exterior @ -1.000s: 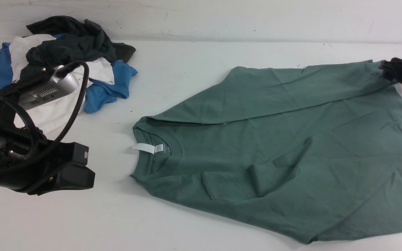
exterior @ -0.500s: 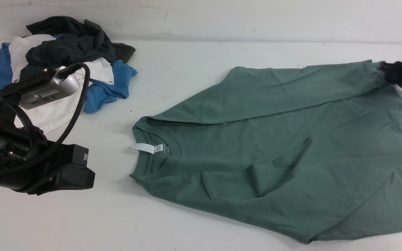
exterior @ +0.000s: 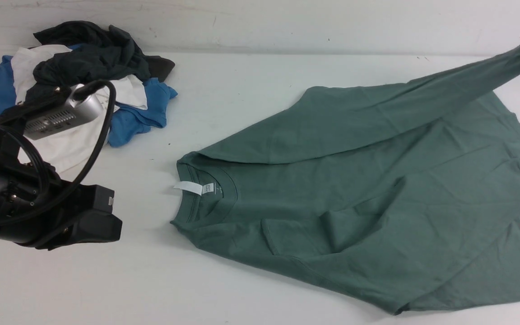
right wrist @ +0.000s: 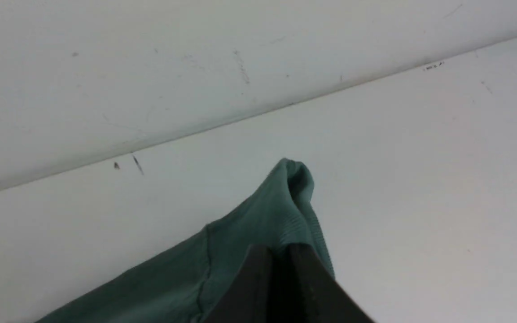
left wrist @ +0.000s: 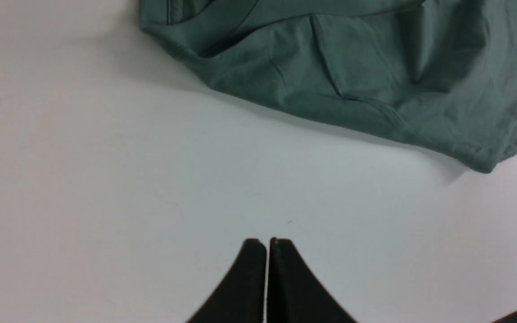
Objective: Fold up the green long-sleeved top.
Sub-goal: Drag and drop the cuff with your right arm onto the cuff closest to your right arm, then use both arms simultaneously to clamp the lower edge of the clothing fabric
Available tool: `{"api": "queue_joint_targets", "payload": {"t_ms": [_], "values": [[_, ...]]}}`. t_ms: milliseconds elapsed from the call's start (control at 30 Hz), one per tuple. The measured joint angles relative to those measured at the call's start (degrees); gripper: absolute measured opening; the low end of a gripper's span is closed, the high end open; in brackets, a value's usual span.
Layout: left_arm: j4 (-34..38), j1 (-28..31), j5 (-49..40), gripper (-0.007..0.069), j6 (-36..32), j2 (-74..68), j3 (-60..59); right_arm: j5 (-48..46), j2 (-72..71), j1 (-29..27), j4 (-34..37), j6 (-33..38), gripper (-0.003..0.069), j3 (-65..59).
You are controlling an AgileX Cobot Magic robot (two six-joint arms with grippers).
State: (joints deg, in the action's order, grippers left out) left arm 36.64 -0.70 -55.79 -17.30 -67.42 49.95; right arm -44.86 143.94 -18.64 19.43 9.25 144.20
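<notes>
Pinching the cuff [right wrist: 301, 197] of the green top [exterior: 377, 194], the right claw [right wrist: 281, 249] holds the sleeve [exterior: 422, 99] aloft for folding; left claw [left wrist: 267, 242] waits clenched.

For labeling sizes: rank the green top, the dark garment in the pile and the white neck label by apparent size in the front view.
1. green long-sleeved top
2. dark charcoal garment, bunched and partly hidden
3. white neck label
</notes>
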Motion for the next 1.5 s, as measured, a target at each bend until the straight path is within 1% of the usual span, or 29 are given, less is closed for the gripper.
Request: {"api": "queue_joint_targets", "payload": {"t_ms": [33, 67, 100, 133, 167, 200, 267, 367, 433, 500, 567, 633, 700, 767, 800, 833, 867, 900, 933, 1000, 1033, 1067, 1100, 1200, 1300, 1400, 1467, 1500], "values": [[0.0, 0.0, 0.1, -0.0003, 0.0, 0.0, 0.0, -0.7, -0.3, 0.0, -0.4, -0.1, 0.0021, 0.0], [0.0, 0.0, 0.5, -0.0003, 0.0, 0.0, 0.0, -3.7, -1.3, 0.0, -1.2, -0.7, 0.0021, 0.0], [0.0, 0.0, 0.8, -0.0003, 0.0, 0.0, 0.0, -9.4, -3.1, 0.0, -4.2, -2.0, 0.0021, 0.0], [0.0, 0.0, 0.8, -0.0003, 0.0, 0.0, 0.0, -11.1, -3.5, 0.0, -5.2, -2.4, 0.0021, 0.0], [0.0, 0.0, 0.9, -0.0003, 0.0, 0.0, 0.0, -16.9, -4.8, 0.0, -8.7, -4.0, 0.0021, 0.0], [0.0, 0.0, 0.9, -0.0003, 0.0, 0.0, 0.0, -20.6, -5.4, 0.0, -10.8, -5.7, 0.0021, 0.0], [0.0, 0.0, 0.9, -0.0003, 0.0, 0.0, 0.0, -25.3, -7.1, 0.0, -16.0, -9.2, 0.0021, -1.1], [0.0, 0.0, 0.6, -0.0003, 0.0, 0.0, 0.0, -26.6, -10.9, -0.2, -21.6, -12.5, 0.0021, -5.9], [0.0, 0.0, 0.2, -0.0003, 0.0, 0.0, 0.0, -26.6, -14.6, -0.3, -23.8, -13.2, 0.0021, -12.9], [0.0, 0.0, 0.2, -0.0003, 0.0, 0.0, 0.0, -26.6, -17.4, -0.5, -24.1, -13.4, 0.0021, -17.5], [0.2, 0.0, 0.0, -0.0003, 0.0, 0.0, 0.0, -26.6, -22.1, -0.7, -24.1, -14.3, 0.0021, -28.5], [0.3, 0.0, 0.0, -0.0003, 0.0, 0.0, 0.0, -26.6, -23.5, -0.7, -24.1, -14.8, 0.0021, -33.4], [0.5, 0.0, 0.0, -0.0003, 0.0, 0.0, 0.0, -26.4, -24.9, -0.7, -24.1, -14.9, 0.0025, -42.9], [0.5, 0.0, 0.1, -0.0003, 0.0, 0.0, 0.0, -26.1, -24.9, -0.7, -24.1, -14.9, 0.0034, -45.8], [0.5, 0.0, 0.4, 0.0001, 0.0, 0.0, 0.0, -25.9, -24.6, -0.7, -24.0, -14.9, 0.0055, -50.0], [0.5, 0.0, 0.5, 0.0002, 0.0, 0.0, 0.0, -25.9, -24.6, -0.7, -23.9, -14.9, 0.0062, -50.3], [0.5, 0.0, 0.8, 0.0013, 0.1, 0.0, 0.0, -25.9, -24.5, -0.7, -23.8, -14.8, 0.0101, -52.5], [0.5, 0.0, 0.9, 0.0017, 0.1, -0.1, 0.0, -25.9, -24.5, -0.7, -23.8, -14.7, 0.0107, -52.8], [0.5, 0.0, 1.2, 0.0027, 0.2, -0.1, 0.0, -25.9, -24.5, -0.7, -24.0, -14.4, 0.0134, -53.2], [0.5, 0.0, 1.8, 0.0078, 1.0, -1.4, 0.0, -25.5, -24.6, -0.7, -25.2, -13.7, 0.0253, -53.0], [0.5, -0.1, 1.8, 0.0097, 1.0, -1.9, 0.0, -25.5, -24.6, -0.7, -25.6, -13.7, 0.0278, -52.7], [0.5, -0.1, 1.9, 0.0097, 1.1, -2.0, 0.0, -25.5, -24.6, -0.7, -25.7, -13.7, 0.0295, -52.6], [0.2, -0.7, 2.1, 0.0139, 1.2, -3.7, 0.0, -25.5, -24.7, -0.7, -26.4, -14.0, 0.0349, -51.7], [0.1, -3.0, 3.1, 0.0234, 1.3, -7.8, 0.1, -25.3, -25.8, -0.7, -26.2, -14.5, 0.0434, -50.4], [0.1, -5.4, 5.2, 0.0322, 1.3, -12.5, 0.4, -25.2, -27.6, -0.7, -24.1, -14.5, 0.0461, -50.4], [0.0, -6.9, 6.9, 0.0388, 1.5, -17.6, 2.2, -25.4, -31.5, -0.7, -21.2, -14.6, 0.0467, -50.4], [0.0, -7.3, 7.4, 0.0402, 1.6, -19.3, 3.3, -25.4, -33.4, -0.7, -19.8, -14.6, 0.0467, -50.4], [-0.1, -7.9, 8.0, 0.0412, 2.0, -22.3, 5.0, -25.4, -36.3, -0.7, -17.6, -14.6, 0.0466, -51.0]]}}
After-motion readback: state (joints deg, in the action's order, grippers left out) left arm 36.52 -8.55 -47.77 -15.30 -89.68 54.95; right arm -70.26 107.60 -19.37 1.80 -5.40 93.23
